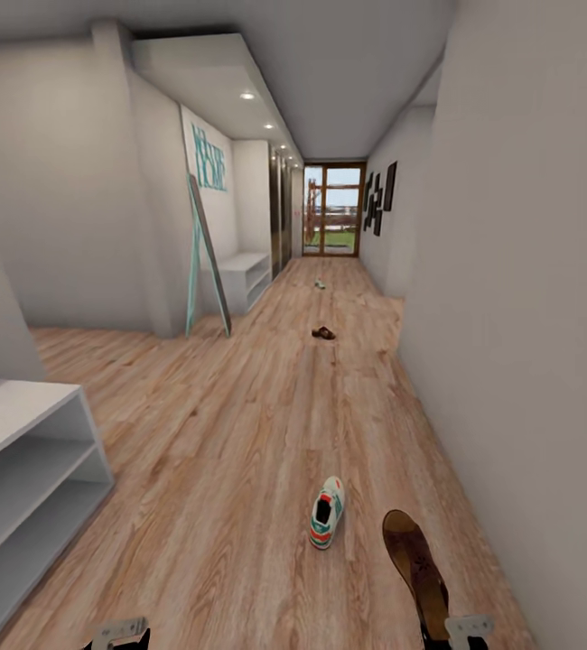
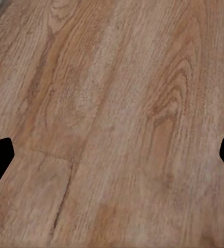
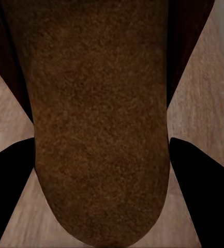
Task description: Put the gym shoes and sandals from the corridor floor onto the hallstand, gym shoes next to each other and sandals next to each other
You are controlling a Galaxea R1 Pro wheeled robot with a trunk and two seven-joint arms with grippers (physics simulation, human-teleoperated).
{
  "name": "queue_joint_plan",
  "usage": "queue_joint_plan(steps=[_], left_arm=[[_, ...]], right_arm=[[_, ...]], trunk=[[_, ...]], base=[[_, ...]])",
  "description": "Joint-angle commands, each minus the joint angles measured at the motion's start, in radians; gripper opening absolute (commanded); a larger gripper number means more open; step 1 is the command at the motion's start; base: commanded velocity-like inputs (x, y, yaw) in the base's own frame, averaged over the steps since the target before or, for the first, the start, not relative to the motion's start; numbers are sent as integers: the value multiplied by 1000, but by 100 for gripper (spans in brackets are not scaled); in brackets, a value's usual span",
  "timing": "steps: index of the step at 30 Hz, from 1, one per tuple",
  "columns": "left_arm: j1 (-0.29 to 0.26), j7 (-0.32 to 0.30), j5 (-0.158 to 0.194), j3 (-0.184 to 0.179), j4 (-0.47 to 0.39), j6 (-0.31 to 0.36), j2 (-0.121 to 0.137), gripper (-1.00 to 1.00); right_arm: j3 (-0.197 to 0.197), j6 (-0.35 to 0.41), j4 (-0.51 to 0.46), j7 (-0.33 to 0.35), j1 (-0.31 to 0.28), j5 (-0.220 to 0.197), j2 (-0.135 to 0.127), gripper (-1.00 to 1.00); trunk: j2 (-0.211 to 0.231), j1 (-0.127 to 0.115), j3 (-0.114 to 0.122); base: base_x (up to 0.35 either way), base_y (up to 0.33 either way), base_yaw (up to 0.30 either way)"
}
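Observation:
My right gripper (image 3: 101,175) is shut on a brown sandal (image 3: 99,119), whose sole runs between the two dark fingers (image 3: 11,194). In the head view that sandal (image 1: 414,558) hangs above the corridor floor (image 1: 239,469) at the lower right. A white gym shoe (image 1: 327,512) with green and orange trim lies on the planks just left of it. Farther down the corridor lie the second sandal (image 1: 323,333) and, beyond it, a small second gym shoe (image 1: 320,284). The hallstand (image 1: 244,275) stands against the left wall under teal letters. My left gripper (image 2: 112,155) is open over bare planks.
A pale shelf unit (image 1: 23,469) stands close at the left. A teal-framed mirror (image 1: 205,262) leans on the wall before the hallstand. The right wall (image 1: 528,316) runs close beside my right arm. A glazed door (image 1: 333,209) closes the far end.

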Motion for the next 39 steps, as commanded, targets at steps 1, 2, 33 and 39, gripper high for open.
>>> queue_joint_plan(steps=[1, 2, 33, 39], left_arm=[[-1, -3, 2, 4, 1, -3, 0, 100], [-1, -3, 2, 4, 1, -3, 0, 100], [-34, -3, -1, -2, -102, 13, 1, 100], [-38, -2, -1, -2, -103, 14, 0, 100]], right_arm=[[-5, -2, 0, -5, -1, 10, 1, -100], [-4, -3, 0, -4, -1, 10, 1, -100], [178, 491, -960, -1, -90, 7, 261, -100], [231, 510, -994, -1, -93, 6, 261, -100]], trunk=[[0, 0, 0], [0, 0, 0], [0, 0, 1], [0, 0, 1]], base=[[0, -272, 0], [0, -272, 0], [9, -58, 0], [61, 0, 0]])
